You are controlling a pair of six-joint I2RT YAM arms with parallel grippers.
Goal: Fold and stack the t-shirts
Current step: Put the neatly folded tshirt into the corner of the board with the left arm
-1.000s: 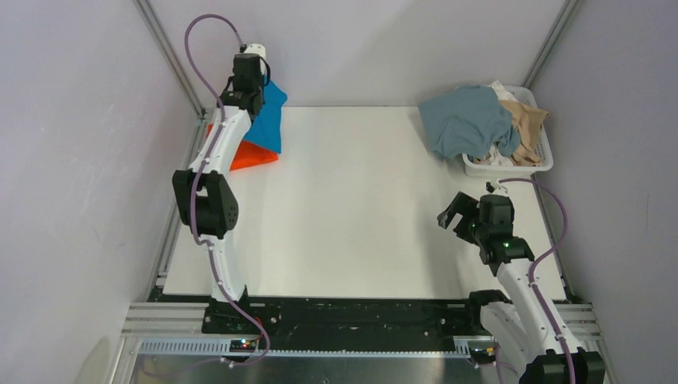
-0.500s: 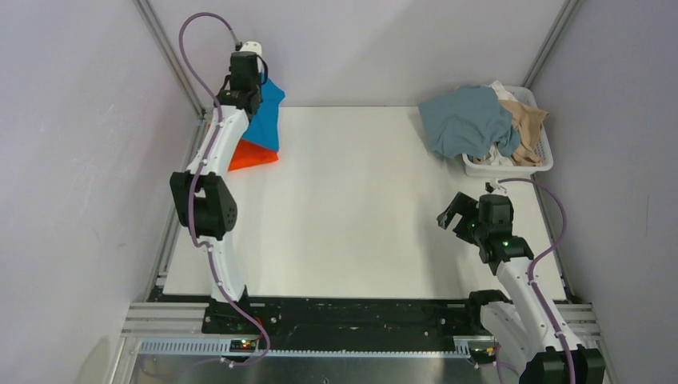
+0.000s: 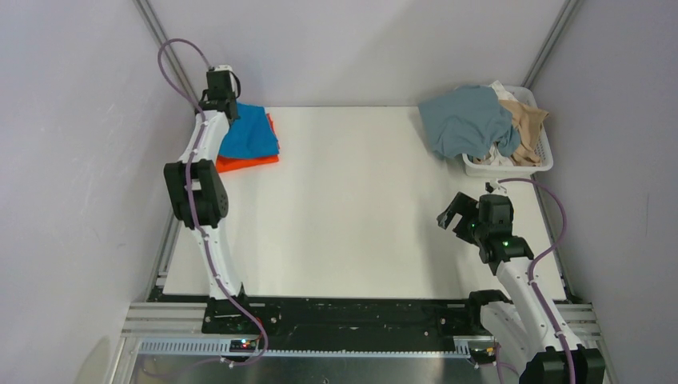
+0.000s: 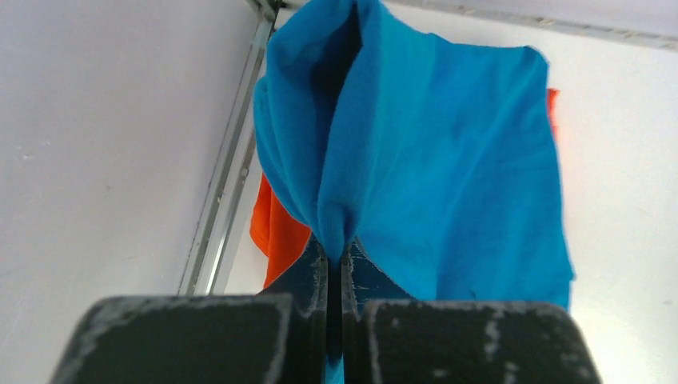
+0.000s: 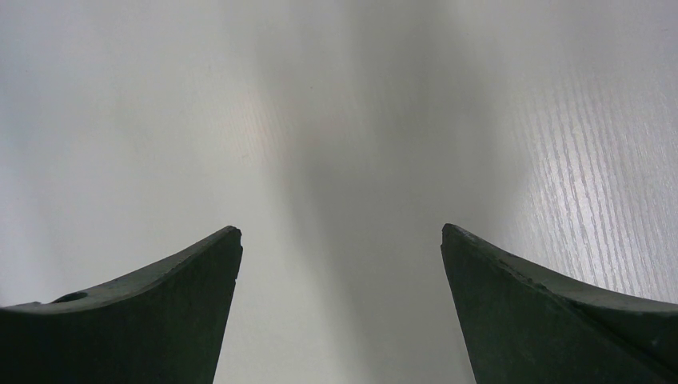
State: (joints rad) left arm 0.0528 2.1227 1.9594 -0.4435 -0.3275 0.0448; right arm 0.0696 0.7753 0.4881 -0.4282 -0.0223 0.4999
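The royal blue t-shirt (image 3: 249, 134) lies folded on the orange-red t-shirt (image 3: 248, 162) at the table's far left corner. My left gripper (image 3: 225, 106) is shut on the blue shirt's near-wall edge; in the left wrist view the cloth (image 4: 448, 168) bunches up between the closed jaws (image 4: 334, 260), with the orange shirt (image 4: 276, 236) showing beneath. The grey-blue t-shirt (image 3: 465, 120) and the tan t-shirt (image 3: 528, 128) hang out of the white basket (image 3: 512, 166) at the far right. My right gripper (image 3: 452, 214) (image 5: 341, 240) is open and empty above bare table.
Metal frame rails (image 3: 172, 68) run along the table's left and right edges, with grey walls close around. The left rail (image 4: 228, 180) lies right beside the shirt stack. The white table surface (image 3: 360, 200) spans the middle.
My left gripper has moved left and down toward the corner, laying the blue shirt from hanging upright to flat on the orange-red shirt. The right arm has not moved.
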